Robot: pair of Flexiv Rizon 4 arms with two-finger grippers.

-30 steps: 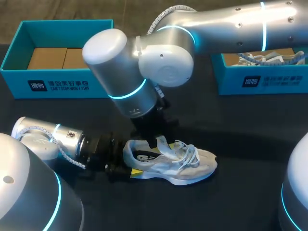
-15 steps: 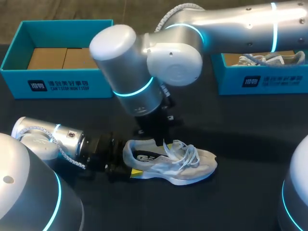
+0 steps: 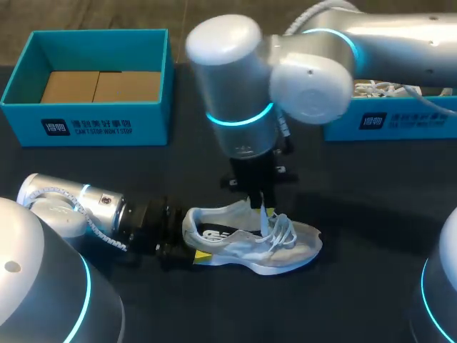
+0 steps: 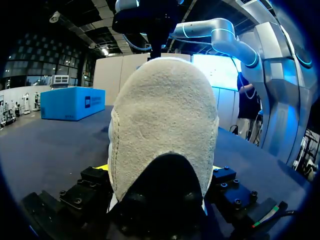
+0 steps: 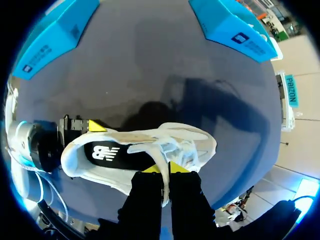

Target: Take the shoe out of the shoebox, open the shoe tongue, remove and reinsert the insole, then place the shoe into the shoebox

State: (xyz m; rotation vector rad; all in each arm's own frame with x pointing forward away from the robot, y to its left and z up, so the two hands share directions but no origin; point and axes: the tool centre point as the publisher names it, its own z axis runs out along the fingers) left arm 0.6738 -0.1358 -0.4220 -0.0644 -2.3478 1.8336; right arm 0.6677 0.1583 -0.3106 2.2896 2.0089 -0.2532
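Observation:
A white and grey sneaker (image 3: 251,241) stands upright on the dark table, toe to the right. My left gripper (image 3: 190,241) comes in low from the left, its wide-set fingers pressed against both sides of the heel (image 4: 162,120), which fills the left wrist view. From above, my right gripper (image 3: 261,205) hangs over the lacing, shut on the white shoe tongue (image 3: 263,216). In the right wrist view the right gripper (image 5: 165,169) pinches that strip over the sneaker (image 5: 145,150), whose dark insole (image 5: 112,152) shows inside.
An open teal shoebox (image 3: 86,125) with cardboard inside stands at the back left. A second teal box (image 3: 389,120) at the back right holds another shoe (image 3: 385,88). Both boxes (image 5: 52,37) (image 5: 232,27) lie beyond the sneaker in the right wrist view.
My right arm has swung to the right, and its gripper has closed on the tongue and drawn it toward the toe. The left arm and the sneaker have stayed put.

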